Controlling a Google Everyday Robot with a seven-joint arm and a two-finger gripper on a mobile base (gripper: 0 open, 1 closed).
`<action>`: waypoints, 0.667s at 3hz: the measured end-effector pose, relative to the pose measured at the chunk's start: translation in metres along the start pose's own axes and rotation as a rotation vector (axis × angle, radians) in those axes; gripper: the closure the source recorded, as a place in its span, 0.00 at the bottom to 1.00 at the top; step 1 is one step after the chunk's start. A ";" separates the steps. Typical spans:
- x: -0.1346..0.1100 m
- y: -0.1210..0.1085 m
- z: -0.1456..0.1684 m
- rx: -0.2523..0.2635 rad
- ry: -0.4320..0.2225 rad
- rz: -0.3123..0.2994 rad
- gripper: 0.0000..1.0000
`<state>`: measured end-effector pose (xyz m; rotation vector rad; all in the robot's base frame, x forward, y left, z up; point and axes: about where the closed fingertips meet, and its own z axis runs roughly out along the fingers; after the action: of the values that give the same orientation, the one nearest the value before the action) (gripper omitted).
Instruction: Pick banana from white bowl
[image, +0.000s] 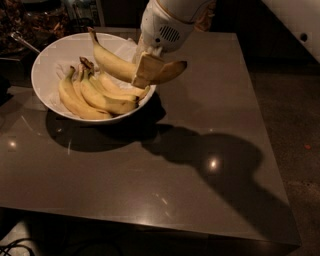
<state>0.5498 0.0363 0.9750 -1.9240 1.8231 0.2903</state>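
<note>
My gripper (145, 72) is shut on the single yellow banana (117, 62) and holds it in the air over the right rim of the white bowl (45, 60). The banana lies tilted, its brown stem up and to the left, its dark tip sticking out to the right past the rim. A bunch of yellow bananas (95, 95), joined at their stems, lies in the bowl below it. Crumpled white paper lines the bowl.
The bowl stands at the back left of a dark glossy table (165, 180). The table's right edge drops to a dark floor (290, 110). Dark clutter (30, 25) lies behind the bowl at the top left. The arm's shadow falls across the table's middle.
</note>
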 end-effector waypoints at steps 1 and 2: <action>-0.003 0.017 0.002 -0.033 -0.017 0.012 1.00; 0.004 0.038 0.007 -0.077 -0.048 0.047 1.00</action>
<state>0.5138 0.0353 0.9600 -1.9107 1.8521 0.4246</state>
